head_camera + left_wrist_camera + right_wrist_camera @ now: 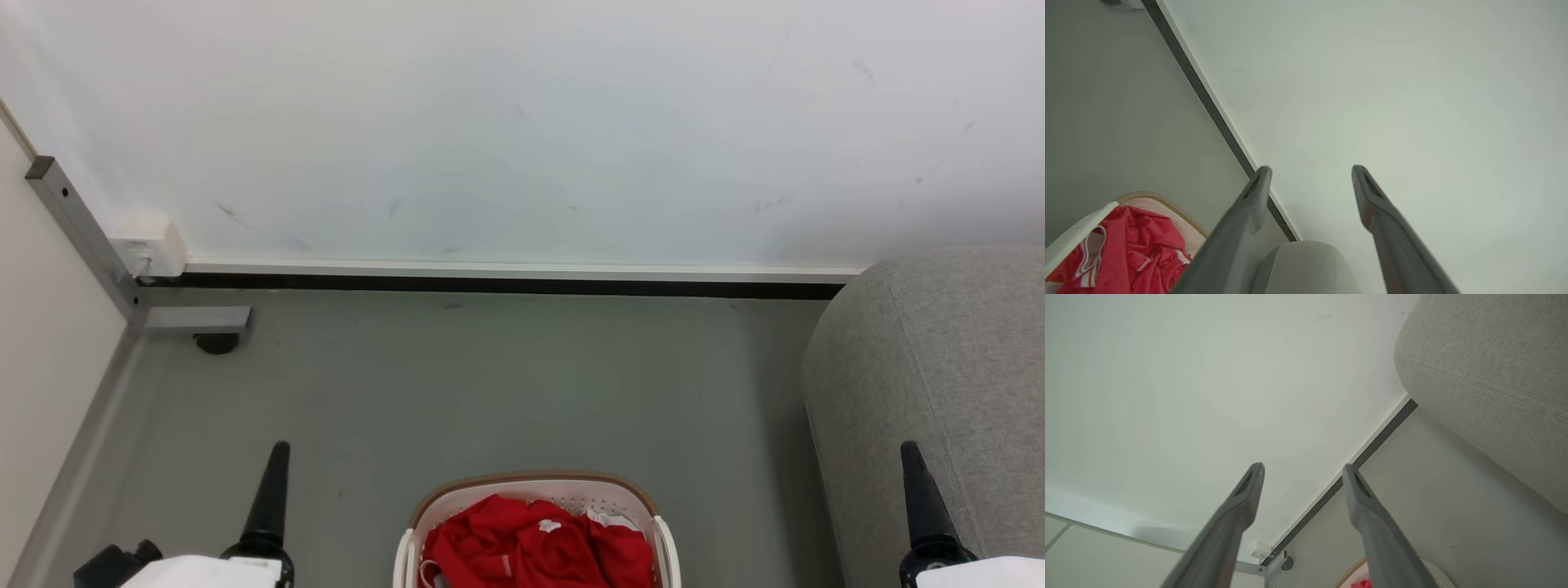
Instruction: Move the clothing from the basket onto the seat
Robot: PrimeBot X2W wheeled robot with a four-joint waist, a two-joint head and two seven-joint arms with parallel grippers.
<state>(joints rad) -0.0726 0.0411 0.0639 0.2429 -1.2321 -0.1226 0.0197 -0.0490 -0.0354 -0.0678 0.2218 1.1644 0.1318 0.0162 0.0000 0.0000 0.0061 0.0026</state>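
Observation:
Bright red clothing (535,545) with white striped trim lies bunched in the cream basket (531,483), brown-rimmed, at the bottom centre of the head view. The left wrist view catches the clothing (1128,253) and the basket rim (1167,206) at its lower left. The grey seat (939,384) stands right of the basket; its rounded arm (1490,375) shows large in the right wrist view. My left gripper (277,447) hovers left of the basket, open and empty, fingers apart (1310,169). My right gripper (909,447) hangs before the seat's arm, open and empty (1302,467).
A white wall with a dark baseboard (490,284) runs behind the grey floor (490,384). A metal frame leg (82,237) and a white socket box (151,243) stand at the back left corner, beside a pale panel (41,343).

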